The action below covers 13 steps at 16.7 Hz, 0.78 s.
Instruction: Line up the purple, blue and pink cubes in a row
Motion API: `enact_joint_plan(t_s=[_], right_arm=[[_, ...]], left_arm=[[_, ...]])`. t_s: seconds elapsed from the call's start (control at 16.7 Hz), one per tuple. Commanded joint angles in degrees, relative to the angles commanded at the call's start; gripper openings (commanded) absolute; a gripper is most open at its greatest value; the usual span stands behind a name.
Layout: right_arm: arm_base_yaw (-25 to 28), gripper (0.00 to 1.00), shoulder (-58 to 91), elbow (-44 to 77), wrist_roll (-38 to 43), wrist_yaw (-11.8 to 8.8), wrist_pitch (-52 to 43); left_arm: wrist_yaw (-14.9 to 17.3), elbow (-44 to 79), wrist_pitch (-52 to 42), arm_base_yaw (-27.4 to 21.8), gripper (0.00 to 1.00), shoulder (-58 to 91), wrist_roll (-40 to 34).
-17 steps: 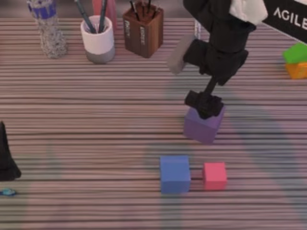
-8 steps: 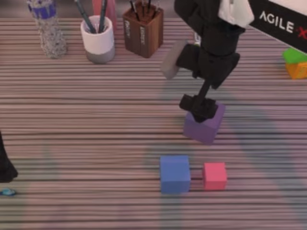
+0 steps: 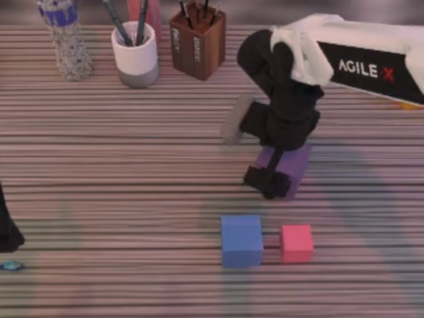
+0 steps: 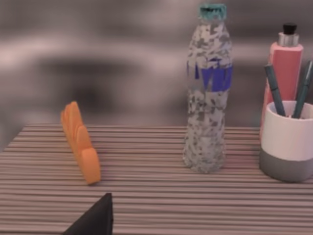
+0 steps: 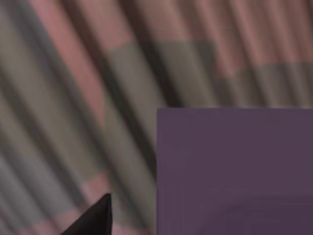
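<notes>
Reaching in from the right, the right arm sets its tool (image 3: 268,182) on the purple cube (image 3: 296,161) near the middle of the worktop (image 3: 132,192). From above, the dark tool head covers the cube's near-left part, and I cannot tell whether its fingers are closed on the cube or merely over it. The right wrist view is filled by the cube's purple face (image 5: 234,171) with striped worktop beside it.

Just nearer than the tool lie the blue cube (image 3: 242,240) and the pink cube (image 3: 296,243), side by side with a narrow gap, the blue one almost directly below the tool, the pink one a little to its right. The purple cube sits apart from both.

Far to the tool's left, the left arm (image 3: 8,228) is parked at the worktop's left edge; its tool's state cannot be told
</notes>
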Motion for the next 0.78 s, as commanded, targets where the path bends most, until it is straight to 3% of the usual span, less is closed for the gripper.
enact_joint_plan(t_s=[0.3,0.78], right_arm=[[0.04,1.00,0.49,-1.28,0.01,0.00,1.41],[0.04,0.40,0.49,-1.28,0.01,0.00,1.41]], left_arm=[[0.00,0.00,0.00,0.00,1.00,0.00,0.00],[0.00,0.00,0.00,0.00,1.00,0.00,0.00]])
